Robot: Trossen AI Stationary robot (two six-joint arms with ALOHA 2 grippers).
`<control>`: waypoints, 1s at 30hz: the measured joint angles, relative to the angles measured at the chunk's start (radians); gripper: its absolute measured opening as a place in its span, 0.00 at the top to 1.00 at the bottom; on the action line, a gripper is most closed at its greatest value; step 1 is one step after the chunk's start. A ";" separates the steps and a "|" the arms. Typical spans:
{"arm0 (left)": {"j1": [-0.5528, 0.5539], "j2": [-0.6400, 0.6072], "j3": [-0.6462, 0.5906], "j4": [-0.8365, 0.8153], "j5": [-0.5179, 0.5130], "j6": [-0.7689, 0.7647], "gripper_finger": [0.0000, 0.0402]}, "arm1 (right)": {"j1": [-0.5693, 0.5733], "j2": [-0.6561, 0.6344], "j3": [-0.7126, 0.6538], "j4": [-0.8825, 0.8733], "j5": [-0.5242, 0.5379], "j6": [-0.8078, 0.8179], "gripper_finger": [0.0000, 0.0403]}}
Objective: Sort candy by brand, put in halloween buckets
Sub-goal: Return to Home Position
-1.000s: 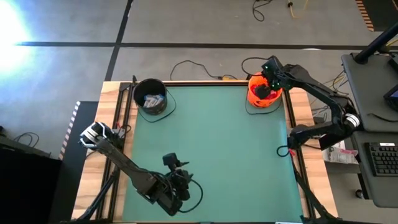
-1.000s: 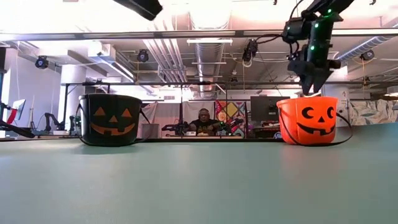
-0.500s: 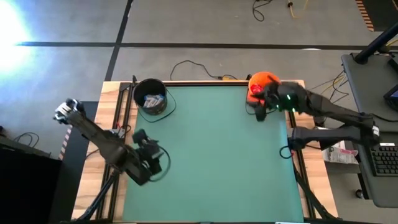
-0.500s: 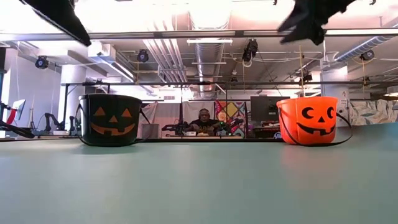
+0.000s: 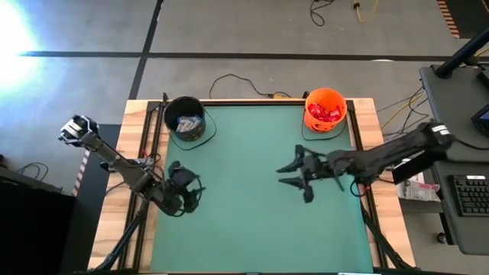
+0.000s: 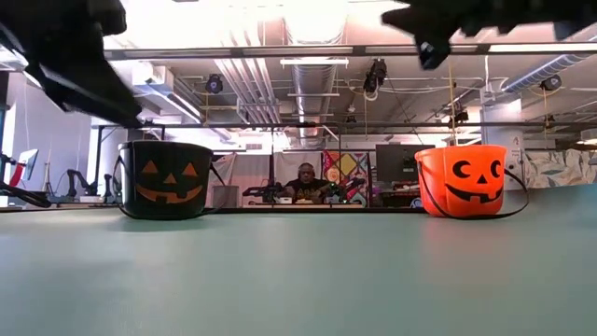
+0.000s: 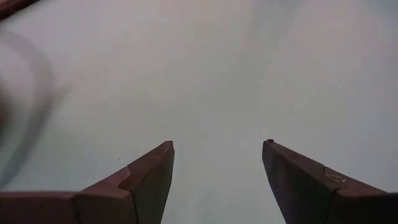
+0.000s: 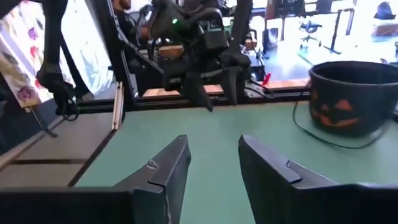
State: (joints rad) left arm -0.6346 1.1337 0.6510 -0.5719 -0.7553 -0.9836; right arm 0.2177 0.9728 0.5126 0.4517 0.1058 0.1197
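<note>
The black bucket [image 5: 186,118] stands on its base at the green mat's far left corner, with white-and-blue candy [image 5: 187,123] inside. The orange bucket [image 5: 325,111] stands at the far right corner and holds red candy [image 5: 326,114]. No candy shows on the mat. My left gripper [image 5: 192,191] hangs open above the mat's left edge, nothing between its fingers [image 7: 149,168]. My right gripper [image 5: 283,174] hangs open above the mat right of centre, pointing level toward the table's left, nothing between its fingers [image 8: 171,165]. Beyond them the right wrist view shows the black bucket [image 8: 354,99].
The green mat [image 5: 252,214] lies bare between the arms. A wooden frame [image 5: 367,122] borders it. Cables [image 5: 244,80] run behind the far edge. A desk with a keyboard [image 5: 467,195] stands to the right. A person [image 6: 306,182] sits in the room beyond.
My right gripper has come out from above the orange bucket, swung toward the table's near side and centre, and tipped from pointing down to level, facing left. My left gripper has gone from the near edge toward the table's left edge and farther back.
</note>
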 joint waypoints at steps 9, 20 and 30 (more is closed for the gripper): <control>0.033 -0.034 -0.340 0.846 -0.047 0.315 0.42 | -0.004 0.442 0.094 0.301 -0.016 -0.096 0.74; 0.096 -0.152 -0.238 0.605 0.036 0.497 0.42 | -0.094 0.427 0.356 -0.186 -0.025 -0.231 0.83; 0.115 -0.300 0.083 0.250 0.007 0.691 0.42 | -0.099 0.234 0.268 -0.173 -0.027 -0.310 0.87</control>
State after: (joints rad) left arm -0.5199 0.8339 0.7338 -0.3220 -0.7487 -0.2931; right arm 0.1188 1.2069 0.7801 0.2785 0.0788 -0.1907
